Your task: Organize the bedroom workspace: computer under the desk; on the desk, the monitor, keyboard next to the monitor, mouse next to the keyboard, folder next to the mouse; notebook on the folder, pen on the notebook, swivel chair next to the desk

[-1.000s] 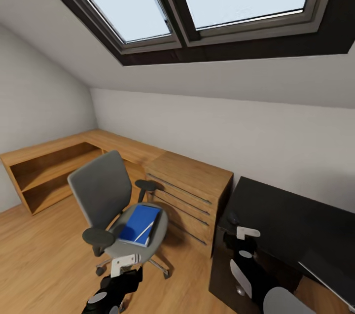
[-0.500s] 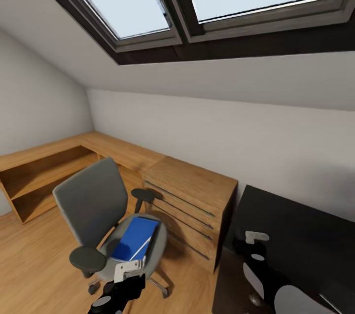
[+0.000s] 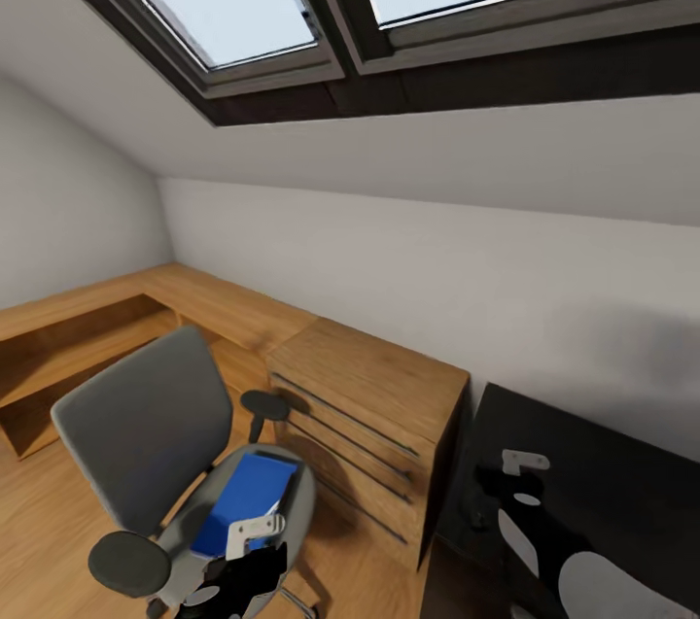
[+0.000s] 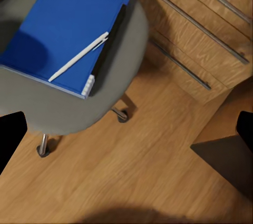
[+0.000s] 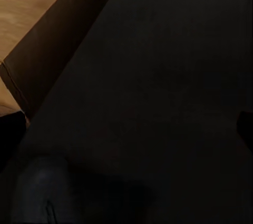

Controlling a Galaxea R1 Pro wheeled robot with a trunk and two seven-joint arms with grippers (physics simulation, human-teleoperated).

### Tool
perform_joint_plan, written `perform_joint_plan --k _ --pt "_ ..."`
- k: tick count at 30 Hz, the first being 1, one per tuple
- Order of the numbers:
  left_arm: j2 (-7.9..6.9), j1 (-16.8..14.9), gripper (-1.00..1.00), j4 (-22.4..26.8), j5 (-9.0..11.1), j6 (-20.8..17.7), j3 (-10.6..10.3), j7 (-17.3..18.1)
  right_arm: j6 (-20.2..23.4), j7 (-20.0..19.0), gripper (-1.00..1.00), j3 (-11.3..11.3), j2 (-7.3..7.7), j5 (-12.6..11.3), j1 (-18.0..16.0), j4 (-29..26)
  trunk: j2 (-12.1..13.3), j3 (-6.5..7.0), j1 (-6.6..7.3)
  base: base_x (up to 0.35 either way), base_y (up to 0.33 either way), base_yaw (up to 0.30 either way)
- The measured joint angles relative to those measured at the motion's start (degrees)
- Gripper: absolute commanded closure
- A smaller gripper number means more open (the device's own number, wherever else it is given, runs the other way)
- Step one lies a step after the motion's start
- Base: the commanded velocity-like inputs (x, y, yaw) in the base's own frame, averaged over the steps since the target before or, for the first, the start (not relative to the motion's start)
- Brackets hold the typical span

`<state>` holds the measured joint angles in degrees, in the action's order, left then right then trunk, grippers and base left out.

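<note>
a: left gripper (image 4: 126, 129) jaws spread wide, empty; folder (image 4: 58, 29) on swivel chair (image 4: 126, 45) seat beyond them, pen (image 4: 79, 55) loose on top.
b: right gripper: jaws apart over desk (image 5: 158, 76). risk: tilting folder rolls pen off.

Matt grey cloth swivel chair (image 3: 146, 434), smooth blue folder (image 4: 58, 29), grained wooden floor (image 4: 142, 166), matt black desk (image 3: 603, 483).

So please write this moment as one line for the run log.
stage: at swivel chair | folder, pen on seat | left gripper open above | right gripper open over desk
</note>
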<state>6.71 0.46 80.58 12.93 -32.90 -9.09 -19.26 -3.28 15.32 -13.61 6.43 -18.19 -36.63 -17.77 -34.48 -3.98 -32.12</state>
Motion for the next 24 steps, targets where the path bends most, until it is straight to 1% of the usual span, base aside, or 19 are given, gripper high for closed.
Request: perform_joint_plan --k 3,5,8,9,11,13,16,24 --pt "0.03 0.0 -1.0 0.48 -0.04 0.45 -0.18 -0.06 0.09 -0.04 -1.0 0.01 0.15 -0.49 -0.13 0.01 0.0 0.0 -0.01 0.077 -0.074 0.0" --pt "0.06 0.04 -1.0 2.2 0.03 3.5 -1.35 -0.04 0.22 -0.09 -1.0 0.01 0.19 -0.8 -0.2 -0.01 0.0 0.0 -0.02 0.014 -0.014 0.0" --pt "0.06 0.07 -1.0 2.8 0.12 4.4 -1.63 -0.06 0.65 -0.18 -1.0 0.0 0.2 -0.86 -0.22 -0.05 0.0 0.0 -0.02 0.007 -0.007 0.0" --pt "0.06 0.06 -1.0 2.96 0.13 4.53 -1.66 -0.06 1.02 -0.27 -1.0 -0.01 0.21 -0.88 -0.22 -0.07 0.0 0.0 -0.02 0.003 -0.003 0.0" --pt "0.06 0.05 -1.0 3.57 0.21 4.81 -1.7 -0.07 3.58 -1.18 -1.0 0.02 0.18 -1.04 -0.27 -0.28 0.0 0.0 -0.02 0.002 -0.002 0.0" --pt "0.07 0.07 -1.0 3.74 0.23 4.88 -1.71 -0.08 5.07 -1.94 -1.0 -0.01 0.12 -1.13 -0.35 -0.4 0.0 0.0 -0.02 0.001 -0.001 0.0" --pt "0.07 0.05 -1.0 3.98 0.26 4.98 -1.73 -0.11 7.82 -4.33 -1.0 -0.08 -0.16 -1.18 -0.49 -0.56 0.0 0.0 -0.02 0.0 0.0 0.0" --pt "0.07 0.08 -1.0 4.04 0.26 5.0 -1.74 -0.17 8.74 -5.56 -1.0 -0.25 -0.38 -1.13 -0.52 -0.67 0.0 0.0 -0.02 0.0 0.0 0.0"
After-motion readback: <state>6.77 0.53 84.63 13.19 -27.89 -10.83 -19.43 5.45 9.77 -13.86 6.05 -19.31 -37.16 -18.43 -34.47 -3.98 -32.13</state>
